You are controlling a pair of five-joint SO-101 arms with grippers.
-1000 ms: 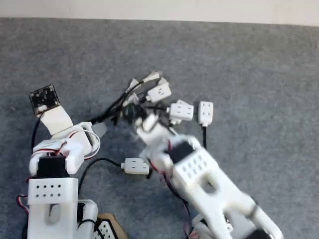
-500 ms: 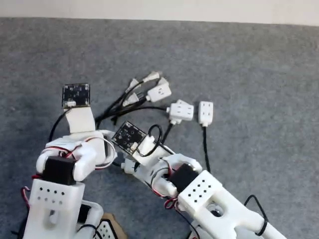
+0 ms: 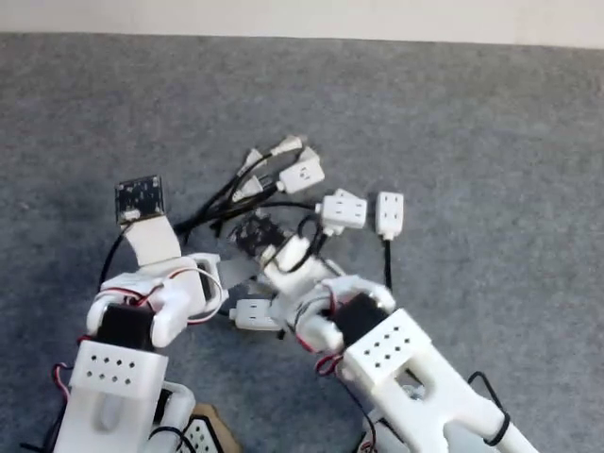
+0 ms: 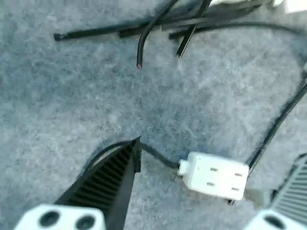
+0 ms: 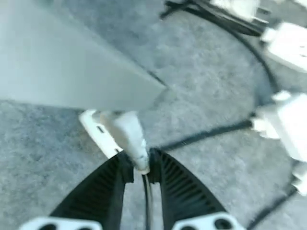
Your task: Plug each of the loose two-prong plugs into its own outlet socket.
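On the left, the left gripper (image 3: 225, 276) is partly covered by its own white arm in the high view. Its wrist view shows one black ribbed finger (image 4: 117, 177) and a paler ribbed one cut off at the frame edge. The two are spread wide apart and grasp nothing. Between them a white, boxy plastic outlet socket (image 4: 214, 175) with small slots on its face lies on the fuzzy grey tabletop (image 3: 491, 142). Its thin black cord passes right by the black fingertip. Beyond it, glossy black cords (image 4: 158, 24) end in cut tips.

Toward the middle, the right gripper (image 5: 142, 165) is clenched on the cord end of a white tapered plug (image 5: 125, 132). The plug's prongs are hidden, so whether they have entered the socket cannot be told. A blurred grey slab (image 5: 62, 62) covers part of that view.

Rightward, a second white socket (image 3: 342, 209) and a third socket (image 3: 389, 213) lie side by side.
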